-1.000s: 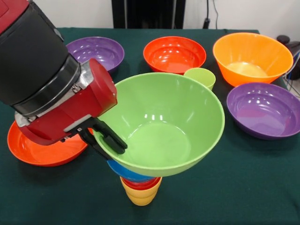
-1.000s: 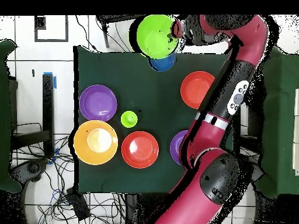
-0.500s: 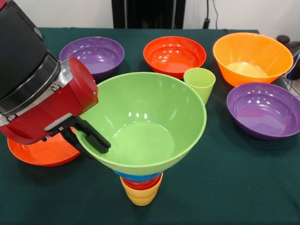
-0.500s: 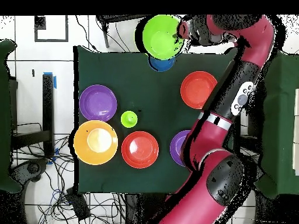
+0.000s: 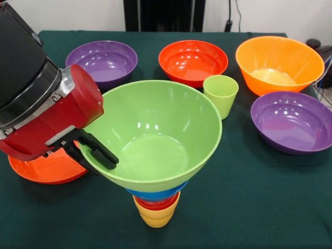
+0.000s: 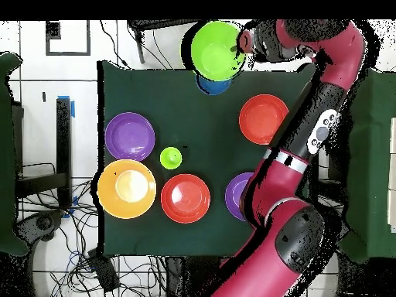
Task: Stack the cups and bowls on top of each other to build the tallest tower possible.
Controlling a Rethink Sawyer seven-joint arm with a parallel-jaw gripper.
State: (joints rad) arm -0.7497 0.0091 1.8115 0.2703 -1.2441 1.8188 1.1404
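1. Since a second ago the green bowl (image 5: 155, 137) has shifted sideways with the arm; it now sits more squarely over the stack, and the green cup (image 5: 221, 95), then half hidden behind its rim, shows whole.
2. Black gripper (image 5: 92, 155) fingers pinch the green bowl's rim on the side toward the flat red-orange bowl (image 5: 46, 168), one finger inside the wall, one outside.
3. Directly below the green bowl sits the tower (image 5: 155, 205): blue bowl (image 5: 158, 194), red cup, yellow cup (image 5: 154, 217) lowest, near the table's edge.
4. From above, the green bowl (image 6: 216, 48) appears offset from the blue bowl (image 6: 214, 83), so the stack may lean.
5. The gripper still keeps its hold; the wide bowl on narrow cups could tip.
6. Open cloth lies around the tower; the other bowls stand well apart.
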